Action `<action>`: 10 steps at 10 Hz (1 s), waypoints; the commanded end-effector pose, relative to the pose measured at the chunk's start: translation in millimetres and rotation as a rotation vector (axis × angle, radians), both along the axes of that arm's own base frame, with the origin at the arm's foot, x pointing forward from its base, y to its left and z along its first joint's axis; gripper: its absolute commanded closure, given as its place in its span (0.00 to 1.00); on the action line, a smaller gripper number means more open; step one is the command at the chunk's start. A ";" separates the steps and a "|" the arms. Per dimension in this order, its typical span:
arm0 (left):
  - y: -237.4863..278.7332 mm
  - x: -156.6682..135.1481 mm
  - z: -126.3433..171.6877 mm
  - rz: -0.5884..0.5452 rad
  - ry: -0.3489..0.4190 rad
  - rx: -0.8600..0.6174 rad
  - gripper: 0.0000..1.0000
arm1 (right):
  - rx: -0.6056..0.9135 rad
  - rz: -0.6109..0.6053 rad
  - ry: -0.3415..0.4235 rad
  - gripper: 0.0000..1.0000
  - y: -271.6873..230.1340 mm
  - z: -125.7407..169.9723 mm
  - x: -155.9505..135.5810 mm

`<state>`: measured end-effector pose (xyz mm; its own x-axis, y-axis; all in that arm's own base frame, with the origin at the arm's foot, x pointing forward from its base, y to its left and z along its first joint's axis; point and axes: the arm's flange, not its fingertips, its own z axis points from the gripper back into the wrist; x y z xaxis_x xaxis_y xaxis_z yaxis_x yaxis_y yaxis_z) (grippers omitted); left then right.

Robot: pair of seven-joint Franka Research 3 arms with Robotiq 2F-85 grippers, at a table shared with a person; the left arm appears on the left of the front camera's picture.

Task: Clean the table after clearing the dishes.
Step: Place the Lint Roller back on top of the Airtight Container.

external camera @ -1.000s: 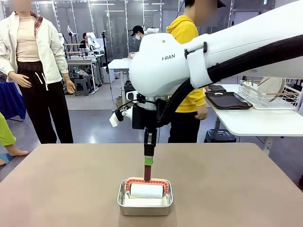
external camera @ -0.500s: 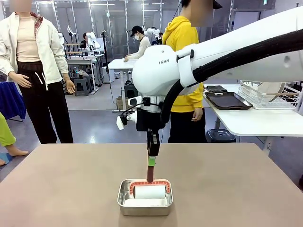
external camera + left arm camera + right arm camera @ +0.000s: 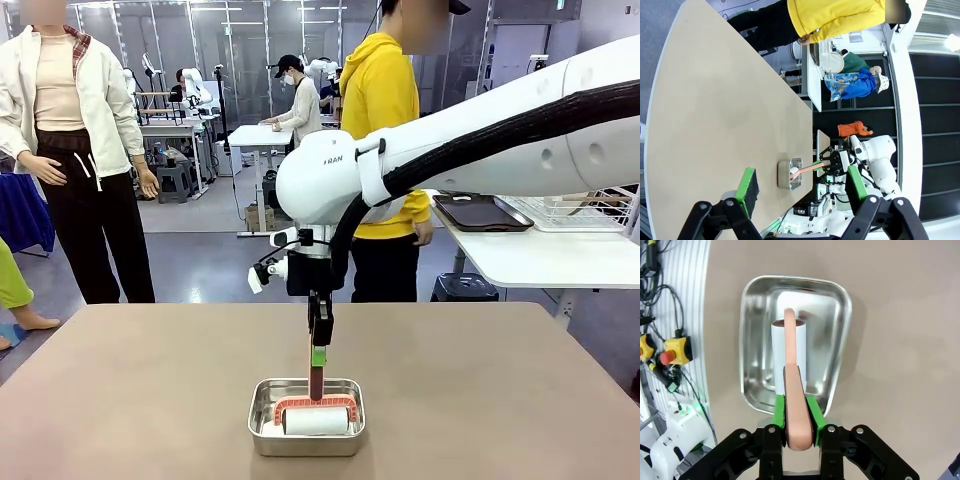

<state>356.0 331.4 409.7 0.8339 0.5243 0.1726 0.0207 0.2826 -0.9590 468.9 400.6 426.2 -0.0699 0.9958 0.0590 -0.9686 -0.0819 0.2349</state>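
The right hand (image 3: 318,352) was clenched on the salmon-pink plastic handle (image 3: 795,405) of a white lint roller (image 3: 316,420), whose paper drum sat inside the shiny rectangular steel pan (image 3: 262,436) at the 6 o'clock edge of the plain taupe tabletop (image 3: 500,400); the pan probably served as the roller's dock, keeping the sticky sheet off the surface. The white right arm reached in from 3 o'clock, wrist turned straight down, fingers vertical over the pan. The left hand (image 3: 802,189) hung released, its green pads (image 3: 748,184) wide apart, high above the tabletop. A dark tray (image 3: 482,212) lay on the white side table at 2 o'clock.
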 end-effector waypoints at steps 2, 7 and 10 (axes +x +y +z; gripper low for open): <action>1.0 -1.3 2.4 0.008 -0.017 -0.018 0.11 | -0.023 -0.036 -0.088 0.78 6.6 0.4 11.0; 1.0 -1.3 2.4 0.008 -0.017 -0.018 0.11 | -0.018 -0.068 -0.122 0.31 5.9 -15.4 30.9; 1.0 -1.3 2.4 0.008 -0.017 -0.018 0.11 | 0.004 -0.065 -0.131 0.00 7.6 -12.4 29.5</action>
